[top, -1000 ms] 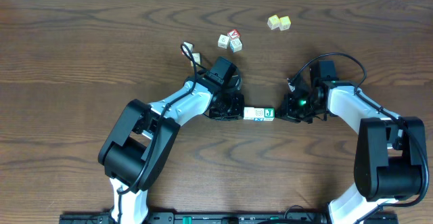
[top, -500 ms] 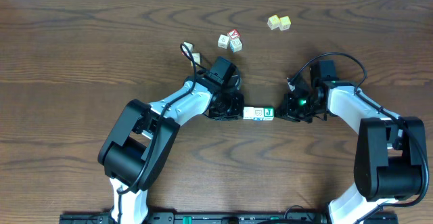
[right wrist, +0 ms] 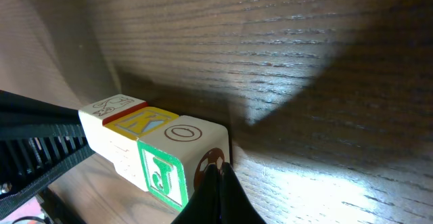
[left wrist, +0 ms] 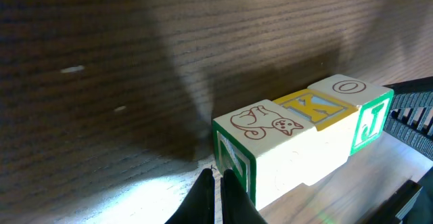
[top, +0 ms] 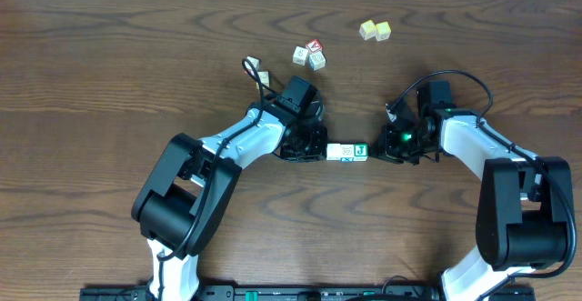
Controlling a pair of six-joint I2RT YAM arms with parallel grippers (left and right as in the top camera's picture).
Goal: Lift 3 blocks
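Three wooden blocks stand in a tight row between my two grippers. In the left wrist view the near block has a red cat drawing on top, the middle one a yellow K face, and the far one a green J. My left gripper is shut, its tips against the cat block's end. My right gripper is shut too, pressing the brown-marked end of the J block. The row casts a dark shadow on the table. I cannot tell whether it is off the surface.
A cluster of cubes with red marks lies behind the left arm. A pair of yellowish cubes sits near the table's far edge. Both arms reach in from the front, the left gripper and right gripper facing each other.
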